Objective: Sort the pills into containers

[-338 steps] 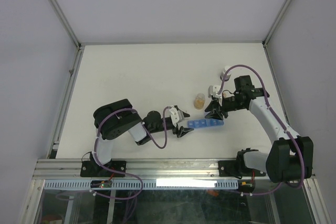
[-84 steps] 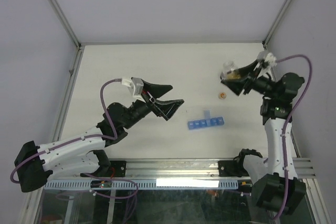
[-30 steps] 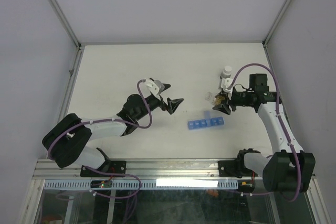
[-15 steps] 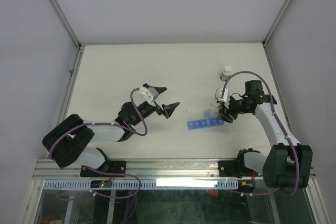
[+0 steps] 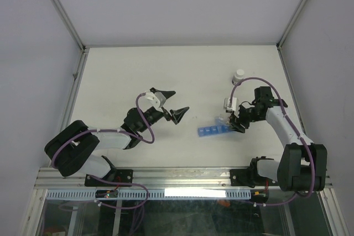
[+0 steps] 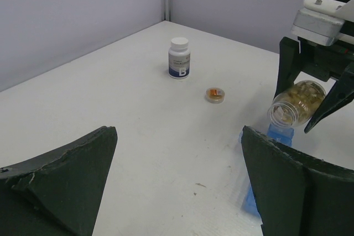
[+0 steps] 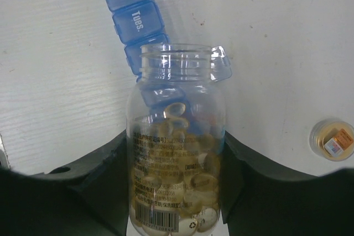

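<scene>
Right gripper pinches open bottle tipped over pill organizer (left gripper spread, empty); overtilting could dump many pills beside it.

Top overhead, left wrist low, right wrist close (downward) — sharing organizer

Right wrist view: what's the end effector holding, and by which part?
The right end effector grips the open clear pill bottle by its labelled body, one finger each side, mouth free over the blue pill organizer. The left end effector holds nothing.
</scene>
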Robot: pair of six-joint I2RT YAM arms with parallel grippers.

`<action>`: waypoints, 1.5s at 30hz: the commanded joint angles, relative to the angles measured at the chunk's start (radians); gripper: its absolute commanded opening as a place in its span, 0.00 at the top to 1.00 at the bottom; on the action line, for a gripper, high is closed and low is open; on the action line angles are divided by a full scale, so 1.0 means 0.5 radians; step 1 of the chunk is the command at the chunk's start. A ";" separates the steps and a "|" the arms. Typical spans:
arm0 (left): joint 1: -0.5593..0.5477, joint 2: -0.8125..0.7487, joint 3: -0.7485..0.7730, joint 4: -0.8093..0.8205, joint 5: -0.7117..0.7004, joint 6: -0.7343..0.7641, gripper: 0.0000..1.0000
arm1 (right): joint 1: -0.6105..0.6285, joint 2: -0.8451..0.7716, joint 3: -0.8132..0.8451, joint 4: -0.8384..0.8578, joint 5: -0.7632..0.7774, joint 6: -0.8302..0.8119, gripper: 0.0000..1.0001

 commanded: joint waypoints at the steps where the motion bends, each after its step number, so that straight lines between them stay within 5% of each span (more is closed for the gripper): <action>1: 0.017 -0.006 -0.023 0.149 0.012 0.039 0.01 | 0.016 0.003 -0.030 -0.012 -0.016 -0.131 0.97; 45: 0.017 0.003 -0.035 0.173 0.032 0.039 0.01 | 0.123 0.022 -0.101 0.018 0.350 -0.076 0.99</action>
